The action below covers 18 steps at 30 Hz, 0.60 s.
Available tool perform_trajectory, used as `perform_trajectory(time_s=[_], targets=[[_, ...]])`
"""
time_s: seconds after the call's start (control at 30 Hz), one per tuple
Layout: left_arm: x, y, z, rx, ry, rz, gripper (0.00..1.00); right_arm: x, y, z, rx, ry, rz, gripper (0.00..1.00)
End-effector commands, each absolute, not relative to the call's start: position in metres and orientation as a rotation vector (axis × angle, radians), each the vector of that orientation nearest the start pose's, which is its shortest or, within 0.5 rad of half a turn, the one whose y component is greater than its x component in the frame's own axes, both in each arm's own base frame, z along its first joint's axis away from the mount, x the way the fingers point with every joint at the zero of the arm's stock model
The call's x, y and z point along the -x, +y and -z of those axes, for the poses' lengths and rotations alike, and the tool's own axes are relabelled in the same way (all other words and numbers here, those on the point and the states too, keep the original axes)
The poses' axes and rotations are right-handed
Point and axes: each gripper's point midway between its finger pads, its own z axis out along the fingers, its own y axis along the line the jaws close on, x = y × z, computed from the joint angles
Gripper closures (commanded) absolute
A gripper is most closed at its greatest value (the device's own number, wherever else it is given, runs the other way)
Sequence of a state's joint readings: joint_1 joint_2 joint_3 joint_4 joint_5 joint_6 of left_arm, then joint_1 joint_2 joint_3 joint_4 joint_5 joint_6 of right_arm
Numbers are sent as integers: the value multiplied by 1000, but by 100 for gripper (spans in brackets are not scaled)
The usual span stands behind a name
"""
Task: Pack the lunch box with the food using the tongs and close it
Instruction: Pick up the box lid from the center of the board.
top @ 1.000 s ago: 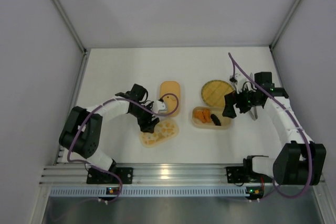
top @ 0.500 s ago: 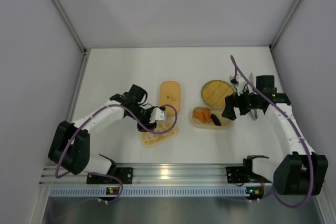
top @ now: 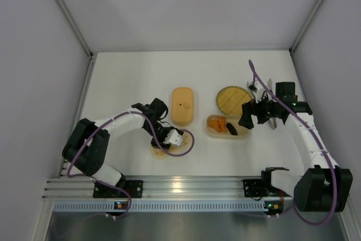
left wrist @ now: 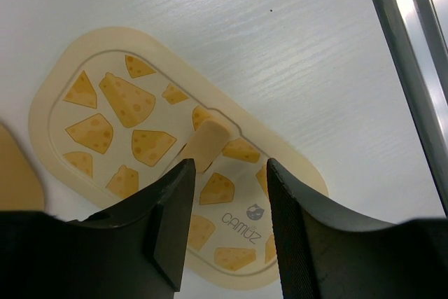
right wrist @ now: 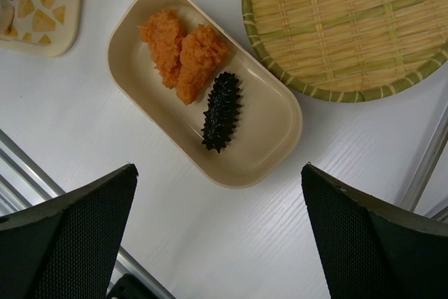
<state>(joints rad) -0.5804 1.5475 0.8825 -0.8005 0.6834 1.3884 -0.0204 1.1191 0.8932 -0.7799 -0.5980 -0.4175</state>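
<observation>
The packing looks done: the food [right wrist: 189,61] (two orange chunks and a dark spiky piece) lies in the box [right wrist: 276,141], and the plate [right wrist: 350,26] just beyond it shows bare. No other pieces are in view. The tongs [top: 273,123] appear as a thin silver strip on the table [top: 135,77] under the right arm, in neither hand. What is left is the closing. The lid [left wrist: 84,124], printed with cheese wedges, lies flat, well apart from the box on its left.

The left hand [left wrist: 227,169] is low over the lid, half spread, its fingers [left wrist: 171,222] straddling the small tab [left wrist: 208,141]. A gap shows on one side, so there is no firm pinch yet. The right hand [right wrist: 217,173] hangs above the box, spread wide and holding nothing.

The lid sits close to the rail [left wrist: 406,68] at the table's near edge, with an orange oval piece [top: 182,105] just beside it on the far side. Between lid and box the table is open — a straight carry rightward looks free, though the right hand would likely need to clear first.
</observation>
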Motion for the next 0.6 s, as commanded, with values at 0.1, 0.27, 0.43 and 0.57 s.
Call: perform_trajectory(time_s=[0.1, 0.27, 0.43, 0.57], targets=[[-180, -226, -35, 2938, -1713, -1046, 49, -259, 85, -152, 709, 2239, -553, 1], [-176, -232, -27, 2956, -1651, -1010, 50, -260, 84, -151, 702, 2245, -555, 1], [-175, -232, -23, 2971, -1607, -973, 50, -260, 84, -151, 701, 2245, -553, 1], [-175, -233, -23, 2966, -1608, -974, 54, -259, 84, -151, 705, 2247, -549, 1]])
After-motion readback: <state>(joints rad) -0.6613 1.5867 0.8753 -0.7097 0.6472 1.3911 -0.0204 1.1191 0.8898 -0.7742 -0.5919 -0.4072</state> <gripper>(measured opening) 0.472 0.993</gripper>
